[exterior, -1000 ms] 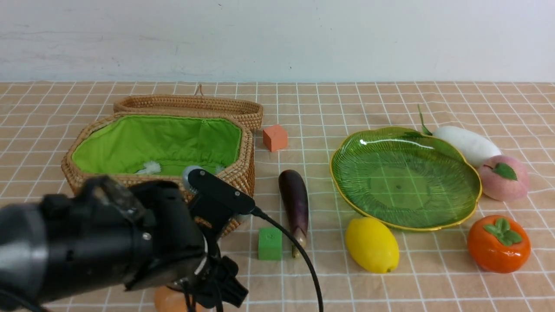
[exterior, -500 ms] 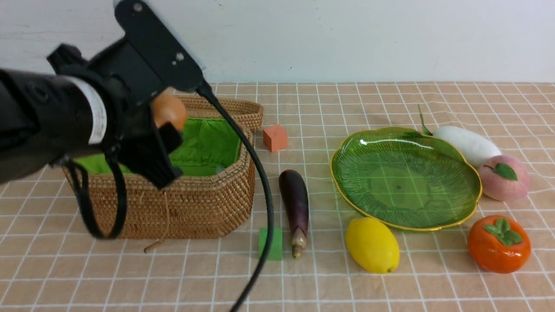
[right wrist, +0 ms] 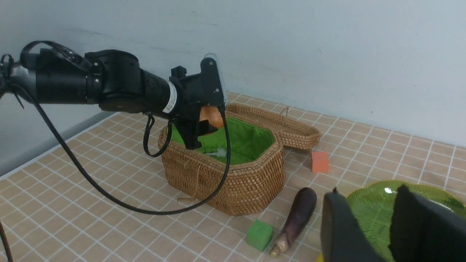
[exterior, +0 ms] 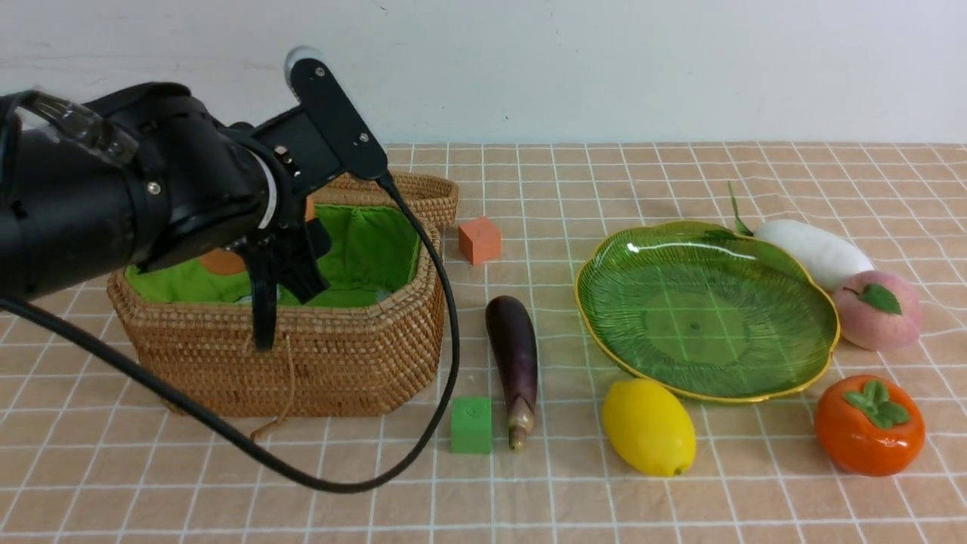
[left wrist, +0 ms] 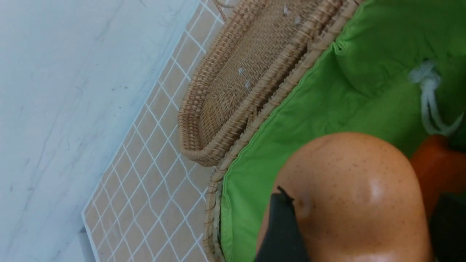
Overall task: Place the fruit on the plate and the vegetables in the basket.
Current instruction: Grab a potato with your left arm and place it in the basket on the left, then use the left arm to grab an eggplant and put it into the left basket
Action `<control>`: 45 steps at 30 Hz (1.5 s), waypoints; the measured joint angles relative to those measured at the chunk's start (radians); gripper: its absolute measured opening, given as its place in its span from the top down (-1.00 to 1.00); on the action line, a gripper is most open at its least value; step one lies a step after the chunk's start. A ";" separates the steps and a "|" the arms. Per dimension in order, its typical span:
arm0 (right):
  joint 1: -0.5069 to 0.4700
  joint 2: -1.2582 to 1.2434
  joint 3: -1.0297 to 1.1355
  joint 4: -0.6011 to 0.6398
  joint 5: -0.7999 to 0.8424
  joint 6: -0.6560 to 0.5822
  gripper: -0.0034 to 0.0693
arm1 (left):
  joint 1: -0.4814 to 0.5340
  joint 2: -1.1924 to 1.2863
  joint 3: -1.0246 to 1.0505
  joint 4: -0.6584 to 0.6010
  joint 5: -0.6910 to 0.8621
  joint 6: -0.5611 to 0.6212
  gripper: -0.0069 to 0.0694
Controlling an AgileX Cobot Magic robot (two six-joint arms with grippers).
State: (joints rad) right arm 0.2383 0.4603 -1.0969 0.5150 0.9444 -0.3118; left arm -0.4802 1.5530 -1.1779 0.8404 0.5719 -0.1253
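Front view: left tool (exterior: 295,257) hangs over the open basket (exterior: 340,363), its lid (exterior: 408,193) lying behind. On the counter (exterior: 680,514): eggplant (exterior: 514,355) between basket and plate (exterior: 585,302); lemon (exterior: 648,427), persimmon (exterior: 869,425), peach (exterior: 878,310) and radish (exterior: 812,253) around the plate's rim.

Left wrist view: potato (left wrist: 356,196) between the fingers (left wrist: 280,233), one finger against it, above the green lining. Cannot tell whether it is gripped. Carrot (left wrist: 437,167) in the basket.

Right wrist view: right tool (right wrist: 367,203) narrowly parted, holding nothing, high above the table.
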 joint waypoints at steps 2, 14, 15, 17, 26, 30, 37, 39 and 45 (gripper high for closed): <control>0.000 0.000 0.000 0.000 0.013 0.000 0.29 | 0.000 -0.010 0.000 0.003 0.017 -0.060 -0.84; 0.000 0.000 -0.004 -0.002 0.184 0.000 0.27 | -0.222 -0.087 -0.005 -0.245 0.321 -0.246 -0.17; 0.000 0.000 -0.004 -0.003 0.220 0.000 0.27 | -0.275 -0.098 -0.008 -0.319 0.340 -0.253 0.06; 0.000 0.000 -0.004 -0.003 0.264 0.000 0.26 | -0.341 -0.097 -0.022 -0.439 0.354 -0.255 0.40; 0.000 0.000 -0.004 -0.033 0.321 0.008 0.26 | -0.390 0.166 -0.294 -0.731 0.386 -0.219 0.56; 0.000 0.000 -0.004 -0.039 0.321 0.023 0.26 | -0.388 0.321 -0.411 -0.677 0.386 -0.237 0.13; 0.000 -0.030 -0.004 -0.049 0.321 0.027 0.26 | -0.339 0.548 -0.584 -0.546 0.379 -0.400 -0.35; 0.000 -0.045 -0.004 -0.049 0.321 0.027 0.26 | -0.328 0.591 -0.609 -0.518 0.378 -0.419 -0.37; 0.000 -0.071 -0.005 -0.056 0.322 0.027 0.26 | -0.324 0.668 -0.641 -0.451 0.349 -0.443 -0.37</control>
State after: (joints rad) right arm 0.2383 0.3893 -1.1021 0.4593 1.2666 -0.2852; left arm -0.8043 2.2211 -1.8189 0.3892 0.9212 -0.5679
